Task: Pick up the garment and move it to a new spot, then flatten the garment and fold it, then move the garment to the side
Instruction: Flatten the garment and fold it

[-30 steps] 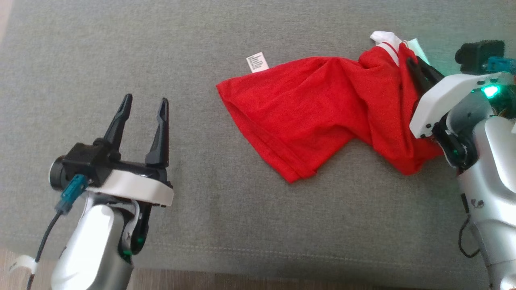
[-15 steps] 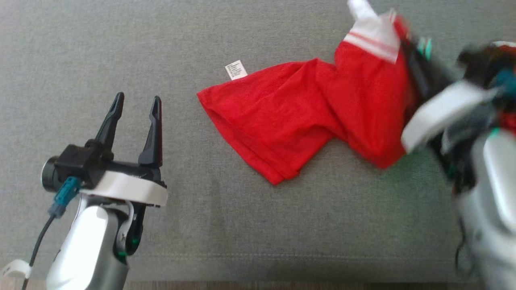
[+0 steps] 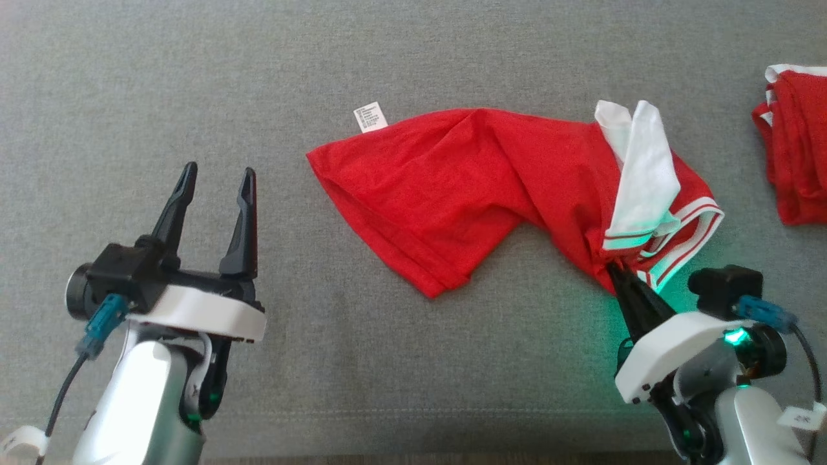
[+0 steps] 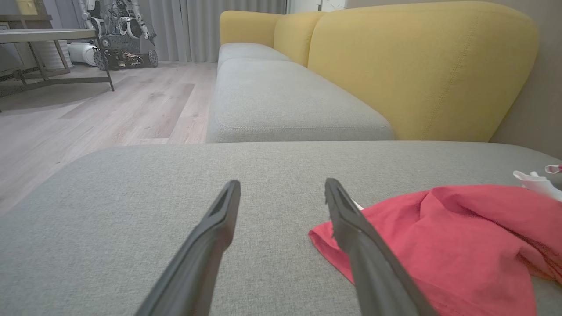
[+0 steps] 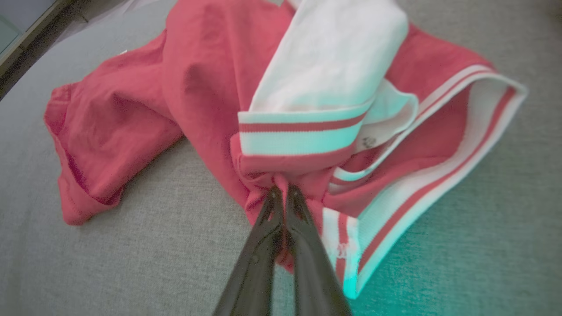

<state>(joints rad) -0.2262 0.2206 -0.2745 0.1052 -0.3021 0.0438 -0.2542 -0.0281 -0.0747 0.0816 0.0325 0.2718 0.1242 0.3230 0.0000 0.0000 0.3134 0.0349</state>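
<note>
Red garment [image 3: 465, 187]: long axis left–right on cushion [image 3: 413, 361]; right fingers [image 3: 633, 298] clamped on white-trimmed end; left fingers [image 3: 244, 213] apart, beyond hem.

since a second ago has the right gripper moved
Yes. The right gripper, shut on the red garment, has come down the head view, toward the cushion seam by the near edge.

Light: soft, even, bright.
Green glow: on garment [image 3: 452, 187] hem and cushion [image 3: 387, 361] by right gripper [image 3: 610, 268].
Shadows: faint, under folds.
Focus: head view sharp; right wrist view soft.
Edges: wide-angle stretch in wrist views.
</note>
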